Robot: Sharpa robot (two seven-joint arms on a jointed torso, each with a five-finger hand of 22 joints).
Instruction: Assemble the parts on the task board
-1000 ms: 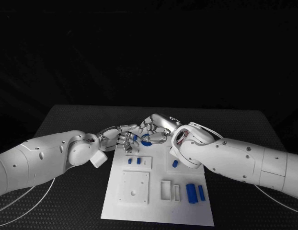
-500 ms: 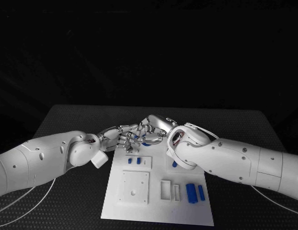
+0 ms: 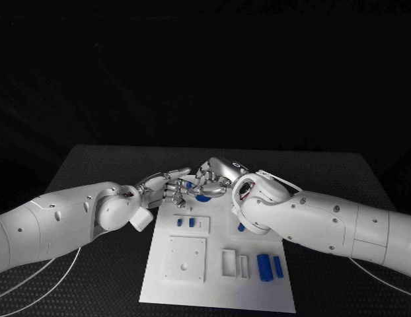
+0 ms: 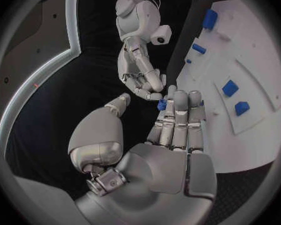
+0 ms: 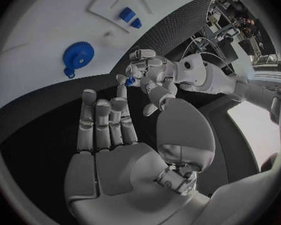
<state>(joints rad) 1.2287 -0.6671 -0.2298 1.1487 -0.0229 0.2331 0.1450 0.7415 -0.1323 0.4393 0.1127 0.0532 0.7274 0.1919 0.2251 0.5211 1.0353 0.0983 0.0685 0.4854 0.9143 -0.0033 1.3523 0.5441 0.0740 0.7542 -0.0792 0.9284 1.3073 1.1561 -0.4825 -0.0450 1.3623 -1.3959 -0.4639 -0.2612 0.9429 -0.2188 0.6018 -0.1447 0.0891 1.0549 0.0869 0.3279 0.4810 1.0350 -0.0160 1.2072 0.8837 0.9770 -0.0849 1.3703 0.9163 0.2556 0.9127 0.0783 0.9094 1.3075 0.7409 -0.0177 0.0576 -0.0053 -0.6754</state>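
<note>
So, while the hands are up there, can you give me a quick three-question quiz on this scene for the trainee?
1. True or false: the blue gear lies on the white board.
2. Where is the small blue piece?
A) at the meeting fingertips of the left hand and right hand
B) in a slot at the board's near edge
C) on the black table
3. Fill in: the two long blue bars lie near the board's front edge, on the side of the robot's ___ arm.

Key: 1 true; 2 A; 3 right.
</note>
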